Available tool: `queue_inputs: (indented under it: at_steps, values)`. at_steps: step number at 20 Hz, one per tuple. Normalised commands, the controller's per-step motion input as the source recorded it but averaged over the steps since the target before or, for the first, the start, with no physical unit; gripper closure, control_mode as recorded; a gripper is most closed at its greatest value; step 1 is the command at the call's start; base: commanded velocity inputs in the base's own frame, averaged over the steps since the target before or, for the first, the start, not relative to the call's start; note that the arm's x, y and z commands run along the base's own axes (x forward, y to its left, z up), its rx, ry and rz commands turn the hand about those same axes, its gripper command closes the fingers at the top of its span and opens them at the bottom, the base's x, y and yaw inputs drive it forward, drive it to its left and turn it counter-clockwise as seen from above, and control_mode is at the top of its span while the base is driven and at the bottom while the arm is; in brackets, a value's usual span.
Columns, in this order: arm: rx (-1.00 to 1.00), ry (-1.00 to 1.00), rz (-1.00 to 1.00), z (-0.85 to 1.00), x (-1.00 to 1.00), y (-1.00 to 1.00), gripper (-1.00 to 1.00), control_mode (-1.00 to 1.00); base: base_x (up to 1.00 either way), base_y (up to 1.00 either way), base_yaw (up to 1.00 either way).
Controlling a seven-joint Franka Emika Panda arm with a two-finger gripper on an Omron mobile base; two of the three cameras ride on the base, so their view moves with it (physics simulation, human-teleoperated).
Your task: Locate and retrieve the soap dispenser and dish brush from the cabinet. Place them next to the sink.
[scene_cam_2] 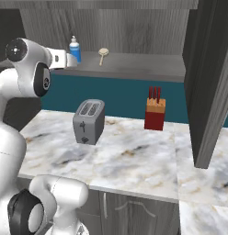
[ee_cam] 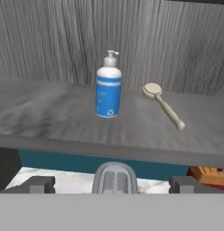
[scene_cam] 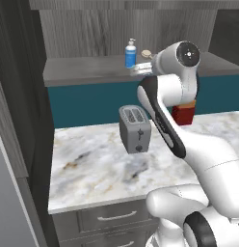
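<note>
The claw [ee_cam: 112, 185] hangs wide open with nothing in it, just short of the front edge of the cabinet [ee_cam: 50, 117] shelf. The soap dispenser [ee_cam: 108, 88] stands upright on that shelf, straight ahead of it. The dish brush [ee_cam: 162, 104] lies flat just to the bottle's right. A toaster [scene_cam: 135, 128] sits on the marble bench [scene_cam: 92, 169] below

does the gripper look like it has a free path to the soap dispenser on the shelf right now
Probably yes. The gripper is open and faces the soap dispenser, which stands upright on the cabinet shelf with bare board in front of it. The dish brush lies apart to one side, not in the way.
</note>
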Motion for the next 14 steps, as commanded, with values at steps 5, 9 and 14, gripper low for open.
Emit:
queue_inputs:
  at_steps: [5,9,14]
  values:
    - [-0.06,0.04,0.0,0.0,0.56,0.09,-1.0,-1.0,0.0,0.0,0.0]
    - [-0.02,0.03,0.0,0.0,0.54,0.06,-1.0,-1.0,0.0,0.0,0.0]
    - [0.0,0.0,-0.02,-0.03,0.38,0.01,-1.0,-1.0,0.0,0.0,0.0]
